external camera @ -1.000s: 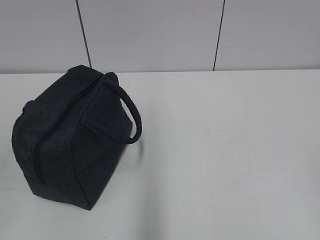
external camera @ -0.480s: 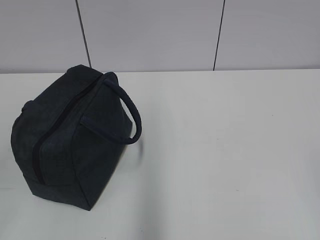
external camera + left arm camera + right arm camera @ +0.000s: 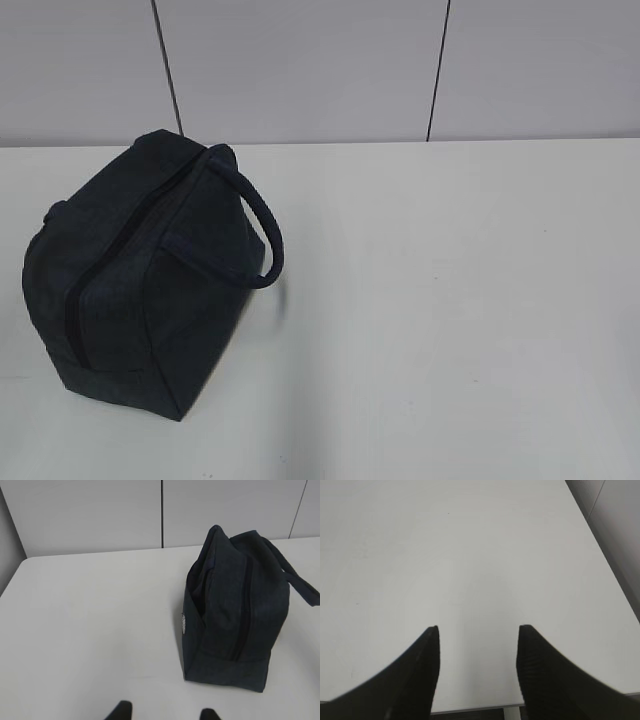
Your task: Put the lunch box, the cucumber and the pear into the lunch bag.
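The dark navy lunch bag stands on the white table at the left, its zipper shut and one looped handle hanging to the right. It also shows in the left wrist view, ahead and to the right of my left gripper, which is open and empty above bare table. My right gripper is open and empty over bare table near the front edge. Neither gripper shows in the exterior view. The lunch box, the cucumber and the pear are out of view.
A grey panelled wall runs behind the table. The table's right edge and front edge show in the right wrist view. The table's left corner shows in the left wrist view.
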